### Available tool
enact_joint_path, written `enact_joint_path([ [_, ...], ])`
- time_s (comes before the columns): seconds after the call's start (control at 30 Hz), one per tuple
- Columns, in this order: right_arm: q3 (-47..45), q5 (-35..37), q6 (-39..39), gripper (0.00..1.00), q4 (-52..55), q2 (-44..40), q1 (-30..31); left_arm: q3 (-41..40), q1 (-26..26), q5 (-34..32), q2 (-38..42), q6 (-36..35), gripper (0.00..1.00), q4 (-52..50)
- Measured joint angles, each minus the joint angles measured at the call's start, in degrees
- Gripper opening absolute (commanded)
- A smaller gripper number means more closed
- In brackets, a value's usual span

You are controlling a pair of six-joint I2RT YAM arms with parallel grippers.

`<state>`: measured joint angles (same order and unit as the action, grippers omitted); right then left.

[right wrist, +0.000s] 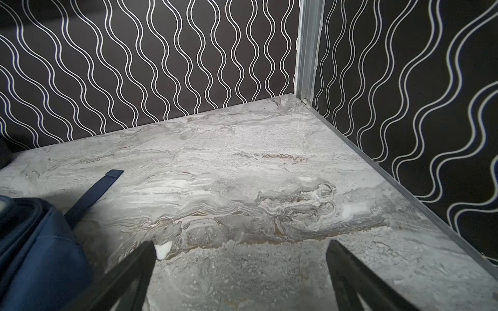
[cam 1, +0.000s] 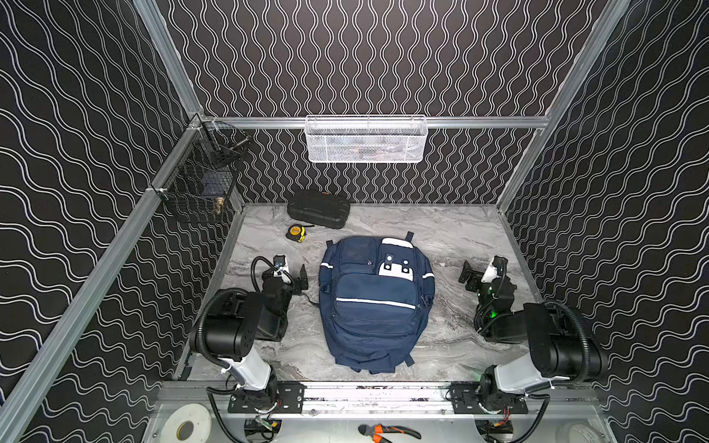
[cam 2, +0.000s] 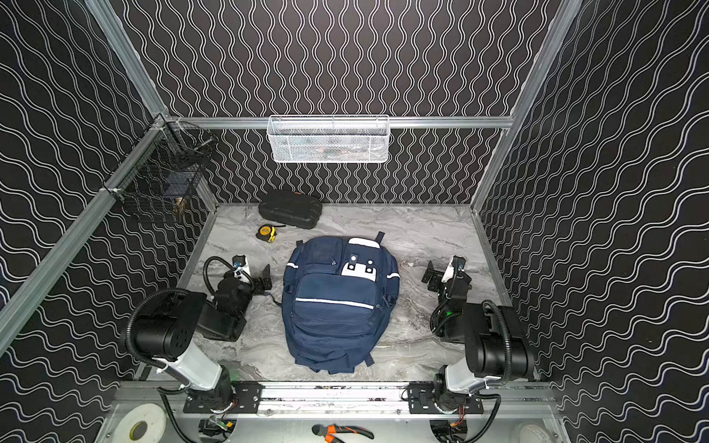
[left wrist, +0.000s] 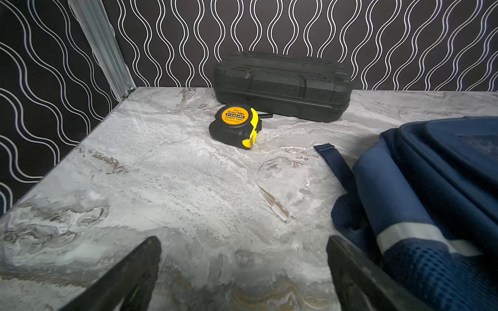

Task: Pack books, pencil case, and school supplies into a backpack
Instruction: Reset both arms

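Note:
The navy backpack (cam 1: 374, 307) (cam 2: 337, 307) lies flat, front side up, in the middle of the marble table (cam 1: 452, 237). Its edge also shows in the left wrist view (left wrist: 431, 188) and the right wrist view (right wrist: 35, 242). My left gripper (cam 1: 303, 276) (cam 2: 267, 277) (left wrist: 244, 242) rests low just left of the backpack, open, with only bare tabletop between its fingers. My right gripper (cam 1: 470, 274) (cam 2: 431, 275) (right wrist: 239, 245) rests to the backpack's right, open and holding nothing. The books, pencil case and school supplies are out of view.
A black ribbed hard case (cam 1: 318, 209) (left wrist: 283, 83) and a yellow-black tape measure (cam 1: 296, 233) (left wrist: 235, 126) sit at the back left. A white mesh basket (cam 1: 366, 140) hangs on the back wall, a black wire basket (cam 1: 199, 180) on the left wall. Pliers (cam 1: 387, 431) and a tape roll (cam 1: 186, 427) lie below the front rail.

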<state>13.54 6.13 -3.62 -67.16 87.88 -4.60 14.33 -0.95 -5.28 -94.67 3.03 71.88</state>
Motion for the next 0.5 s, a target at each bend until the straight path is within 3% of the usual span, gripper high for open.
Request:
enact_joint_path([
  [0.5,1.1,1.1,0.7,1.00,0.3,0.3,1.3,-0.1,-0.2,-1.1,0.0,0.0,0.99,0.0],
])
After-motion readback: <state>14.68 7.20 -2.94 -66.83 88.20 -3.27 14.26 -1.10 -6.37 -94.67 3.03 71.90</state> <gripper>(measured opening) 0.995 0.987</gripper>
